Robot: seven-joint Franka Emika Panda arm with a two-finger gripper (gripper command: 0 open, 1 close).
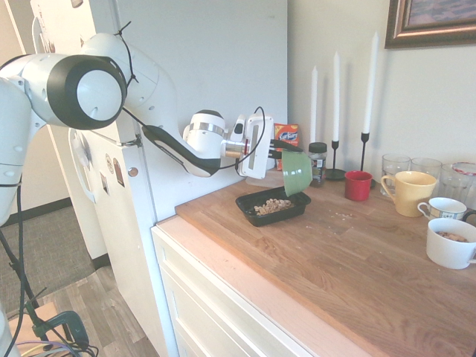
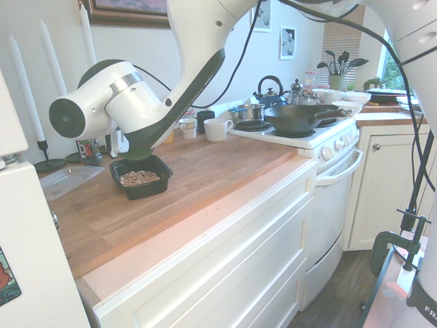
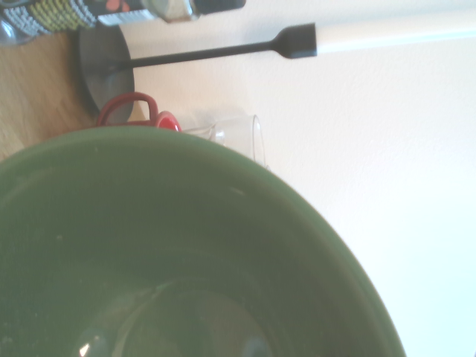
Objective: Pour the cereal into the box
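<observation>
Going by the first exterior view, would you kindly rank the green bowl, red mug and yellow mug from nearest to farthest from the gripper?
1. Green bowl, held tipped in the gripper.
2. Red mug, further along the counter by the candlesticks.
3. Yellow mug, beyond it, near the glasses.

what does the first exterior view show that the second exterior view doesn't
Only the first exterior view shows the green bowl plainly, tipped on its side over the black box, plus the red mug, the yellow mug and the white mug with brownish bits. Only the second exterior view shows the stove with its dark pan and kettle, and the clear plastic lid beside the box. Both show the cereal lying in the box, the wooden counter and the white candles.
</observation>
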